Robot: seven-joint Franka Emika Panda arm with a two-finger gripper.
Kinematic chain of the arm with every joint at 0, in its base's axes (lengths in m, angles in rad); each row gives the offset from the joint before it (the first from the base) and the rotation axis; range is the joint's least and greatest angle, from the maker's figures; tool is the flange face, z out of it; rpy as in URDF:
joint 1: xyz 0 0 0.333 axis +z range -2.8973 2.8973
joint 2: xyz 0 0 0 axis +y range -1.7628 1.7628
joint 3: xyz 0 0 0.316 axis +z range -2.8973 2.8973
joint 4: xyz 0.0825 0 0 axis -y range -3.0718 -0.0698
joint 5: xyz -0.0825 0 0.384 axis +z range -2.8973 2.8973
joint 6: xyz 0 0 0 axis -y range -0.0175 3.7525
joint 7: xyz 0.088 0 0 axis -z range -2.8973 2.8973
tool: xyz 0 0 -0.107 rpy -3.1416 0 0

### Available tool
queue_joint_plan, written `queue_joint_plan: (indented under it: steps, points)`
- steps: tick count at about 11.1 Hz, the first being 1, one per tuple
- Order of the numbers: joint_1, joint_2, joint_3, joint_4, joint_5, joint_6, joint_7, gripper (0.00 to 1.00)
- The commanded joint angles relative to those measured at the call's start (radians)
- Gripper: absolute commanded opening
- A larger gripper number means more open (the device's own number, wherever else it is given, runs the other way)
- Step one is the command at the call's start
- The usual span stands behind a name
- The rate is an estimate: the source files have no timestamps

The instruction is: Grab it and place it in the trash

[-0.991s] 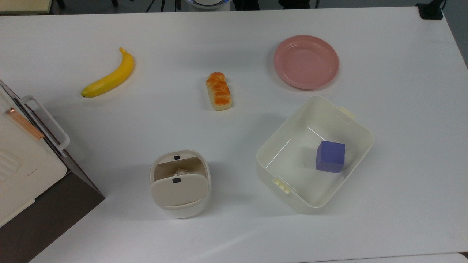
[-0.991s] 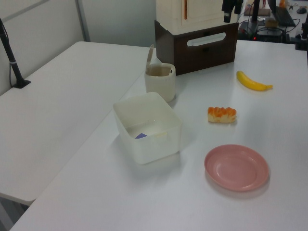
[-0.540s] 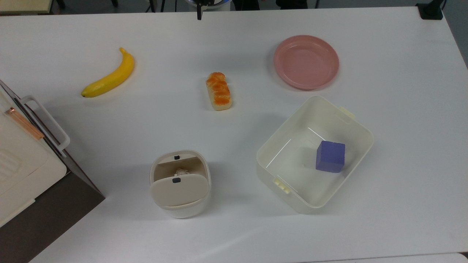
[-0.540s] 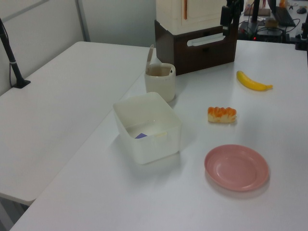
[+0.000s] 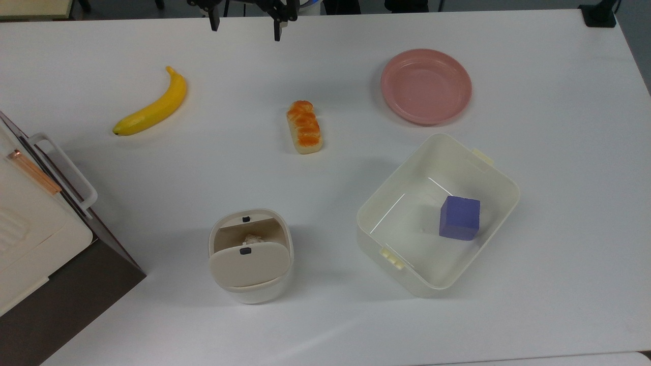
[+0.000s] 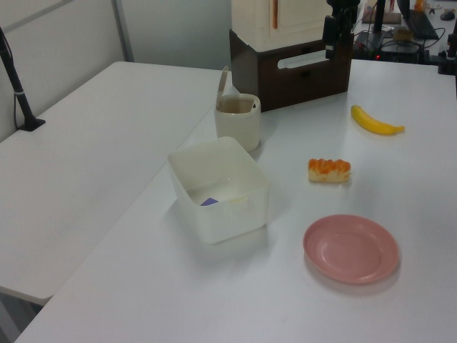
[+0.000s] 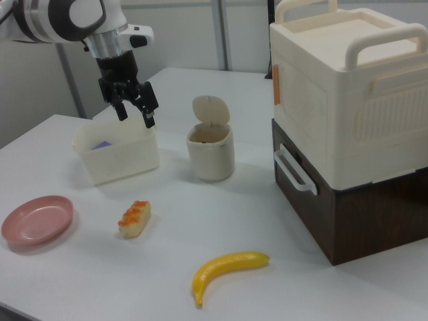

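The black two-finger gripper [image 7: 134, 110] hangs high above the white table [image 5: 534, 284] with its fingers spread apart and nothing between them; in the top view it sits at the upper edge, well apart from everything on the surface. The tiny crumpled off-white paper wad [image 5: 250, 238] lies inside the small cream-white rounded bin [image 5: 251, 291], visible through the gap under its tipped-up beige swing lid [image 5: 248, 264] with the dark button. The task looks done, so the sensible move is to keep the arm clear and high, away from the lid. Farther out lie the orange-topped bread loaf [image 5: 304, 127], yellow banana [image 5: 152, 108], pink round plate [image 5: 426, 86], and a cream rectangular tub [image 5: 488, 168] holding a purple cube [image 5: 460, 217].
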Motion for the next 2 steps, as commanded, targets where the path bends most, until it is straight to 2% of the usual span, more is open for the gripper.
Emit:
queue_joint_plan:
  steps: [1,2]
  points:
    - [0.011,-0.022,-0.006,-0.029,0.007,0.021,0.019,1.0]
    - [0.011,-0.022,-0.006,-0.029,0.007,0.019,0.019,1.0]
